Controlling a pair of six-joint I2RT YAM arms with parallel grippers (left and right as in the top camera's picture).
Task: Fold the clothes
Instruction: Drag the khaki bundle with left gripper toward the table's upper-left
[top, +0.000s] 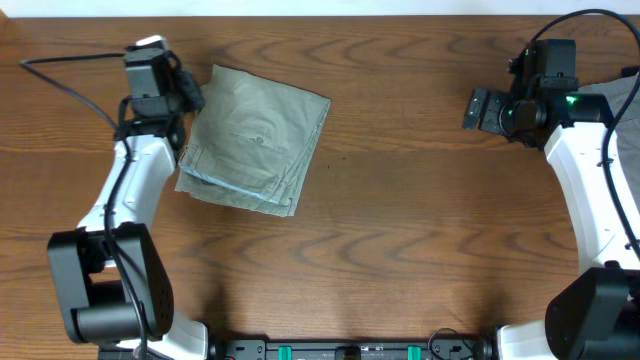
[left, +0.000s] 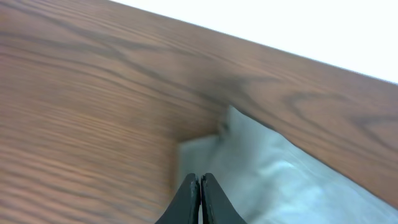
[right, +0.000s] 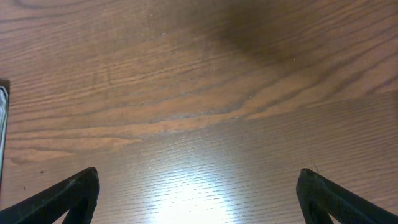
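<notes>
The clothes (top: 255, 135), pale khaki shorts, lie folded into a rough square on the wooden table (top: 400, 230), left of centre. My left gripper (top: 196, 97) is at the fold's upper left corner. In the left wrist view my left gripper (left: 200, 178) is shut, tips pressed together above the edge of the shorts (left: 286, 180), with no cloth visible between them. My right gripper (top: 481, 109) hovers far to the right of the shorts. In the right wrist view my right gripper (right: 199, 190) is wide open, with only bare wood between the fingers (right: 71, 196).
A grey garment (top: 627, 105) lies at the table's right edge behind the right arm. A black cable (top: 70, 72) trails across the back left. The table's far edge runs just beyond the shorts (left: 298, 53).
</notes>
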